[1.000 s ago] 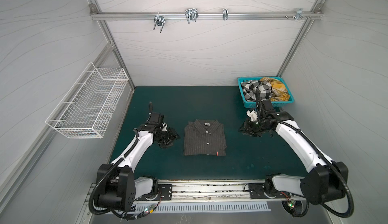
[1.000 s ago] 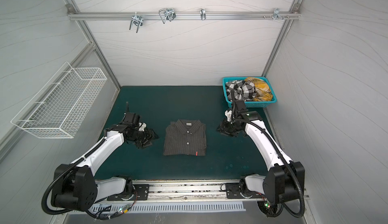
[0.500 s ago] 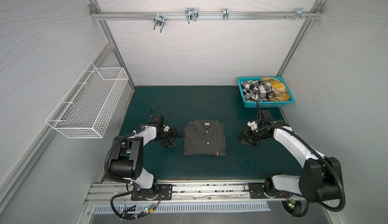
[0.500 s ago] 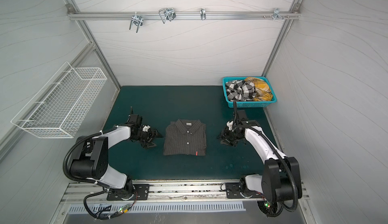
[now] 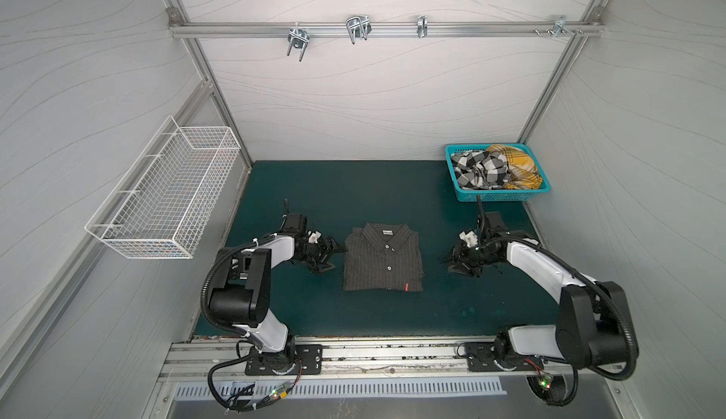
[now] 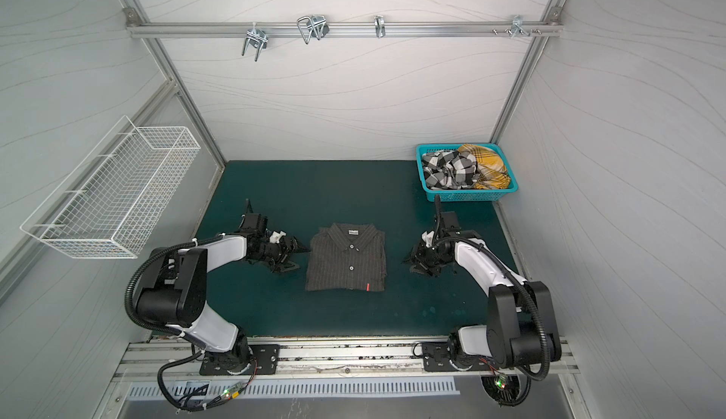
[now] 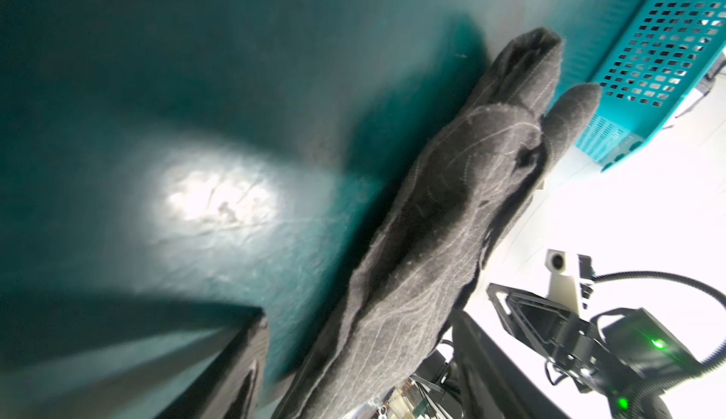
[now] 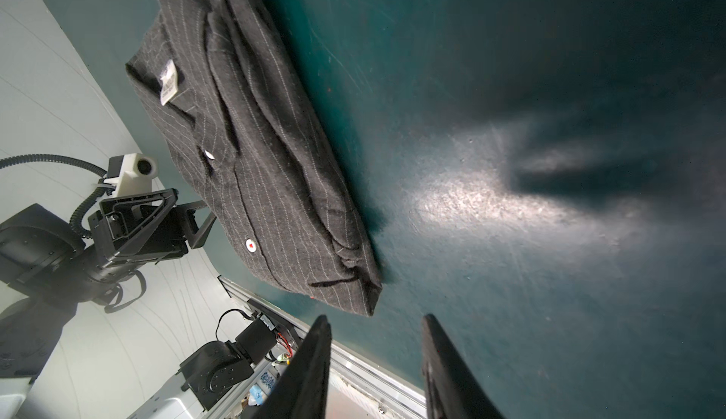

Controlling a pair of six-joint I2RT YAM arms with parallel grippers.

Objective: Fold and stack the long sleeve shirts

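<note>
A folded dark pinstripe shirt [image 5: 383, 258] [image 6: 345, 258] lies flat mid-table, collar to the back, red tag at the hem. My left gripper [image 5: 329, 260] [image 6: 288, 254] is low at its left edge, open; in the left wrist view the shirt's side fold [image 7: 432, 220] runs ahead between the spread fingers [image 7: 235, 362]. My right gripper [image 5: 453, 265] [image 6: 414, 264] [image 8: 379, 358] hangs open and empty, a short gap to the right of the shirt [image 8: 255, 153]. A black-and-white check shirt [image 5: 479, 169] and a mustard plaid shirt [image 5: 518, 165] are crumpled in the teal basket [image 5: 497, 197].
The teal basket [image 6: 467, 197] stands at the back right corner. A white wire basket [image 5: 169, 197] hangs on the left wall. Metal hooks [image 5: 357, 30] sit on the overhead rail. The arms' base rail [image 5: 373, 354] runs along the table's front edge.
Both arms have drawn their elbows forward and inward. The left gripper has slid right to the shirt's edge. The right gripper has come forward and slightly toward the shirt.
</note>
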